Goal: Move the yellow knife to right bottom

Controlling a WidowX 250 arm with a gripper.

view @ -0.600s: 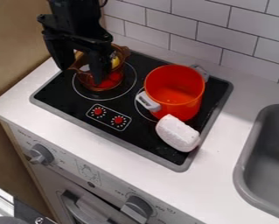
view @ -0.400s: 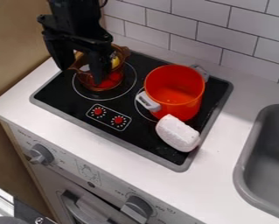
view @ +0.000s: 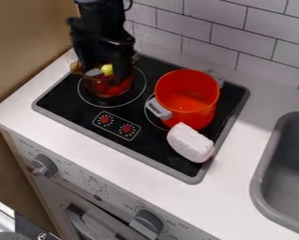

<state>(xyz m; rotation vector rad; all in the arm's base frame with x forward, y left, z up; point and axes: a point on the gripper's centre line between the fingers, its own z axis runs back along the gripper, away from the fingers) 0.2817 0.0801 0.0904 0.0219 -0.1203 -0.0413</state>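
The black gripper (view: 102,74) hangs over the amber see-through pot (view: 105,89) on the stove's upper-left burner. Its fingers stand apart, one toward each side of the pot. Between them show a small yellow piece (view: 106,69) and a grey piece (view: 94,72). Whether these belong to the yellow knife I cannot tell, as the gripper covers part of the pot's opening. Something red lies lower in the pot.
An orange-red pot (view: 188,98) with grey handles stands right of the amber pot. A white block (view: 190,143) lies at the stove's right front. The grey sink (view: 262,176) is at the right edge.
The gripper has shifted right and slightly up, staying over the amber pot. The yellow piece now shows between its fingers instead of beside the right one.
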